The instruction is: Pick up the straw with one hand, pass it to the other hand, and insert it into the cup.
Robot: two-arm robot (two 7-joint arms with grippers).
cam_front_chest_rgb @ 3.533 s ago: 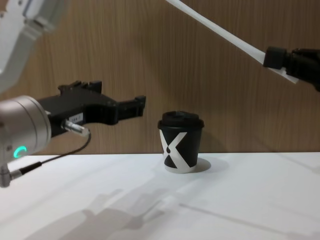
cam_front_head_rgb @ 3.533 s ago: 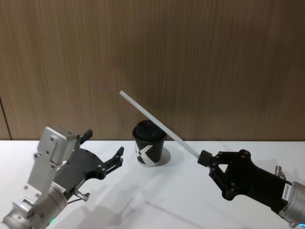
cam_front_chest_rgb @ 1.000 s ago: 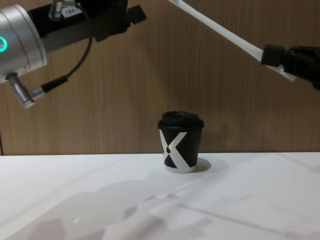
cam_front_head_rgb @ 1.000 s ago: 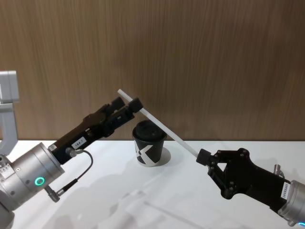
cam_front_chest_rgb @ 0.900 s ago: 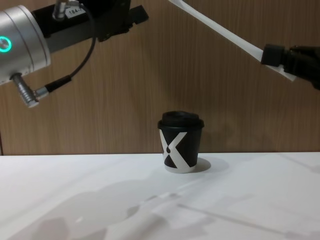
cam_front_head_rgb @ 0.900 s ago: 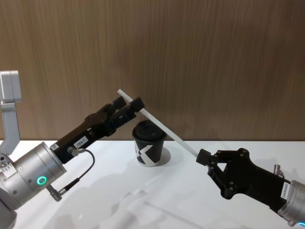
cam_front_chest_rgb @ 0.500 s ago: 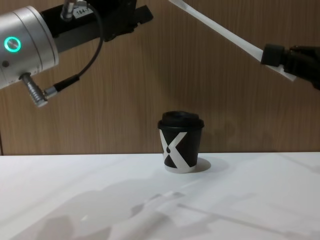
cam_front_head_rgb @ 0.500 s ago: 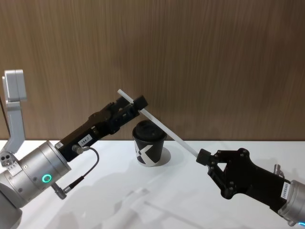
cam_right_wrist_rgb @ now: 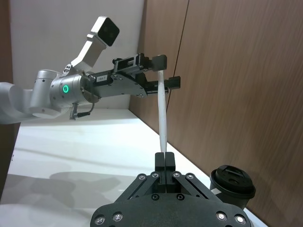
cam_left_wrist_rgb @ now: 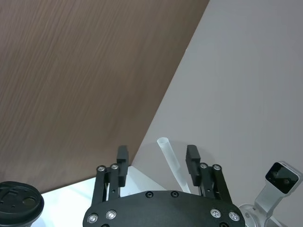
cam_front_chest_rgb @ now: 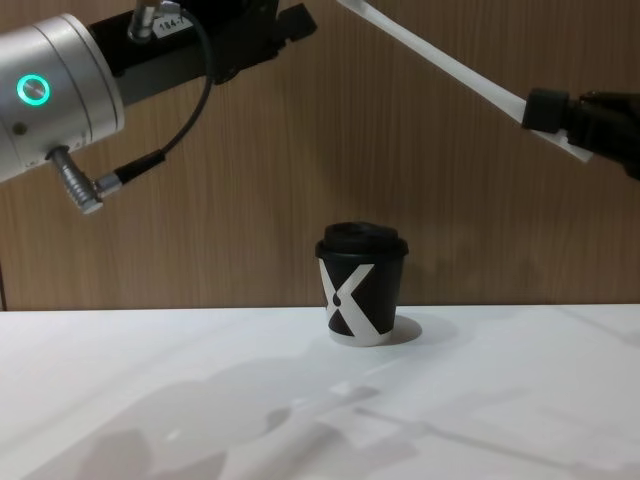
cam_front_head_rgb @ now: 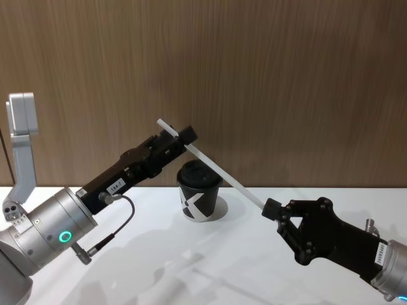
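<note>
Black cup (cam_front_head_rgb: pixel 200 198) bears a white X (left claw's (cam_front_head_rgb: pixel 184 138) label (cam_front_head_rgb: pixel 115 186) hard to read).

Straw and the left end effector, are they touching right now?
Apart. The left wrist view shows the straw standing between the open fingers of the left end effector, with a clear gap on each side.

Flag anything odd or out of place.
Nothing stands out. The cup stands upright, lid on. The right tool holds the straw slanted in midair; the left tool is open around the straw's upper end.
</note>
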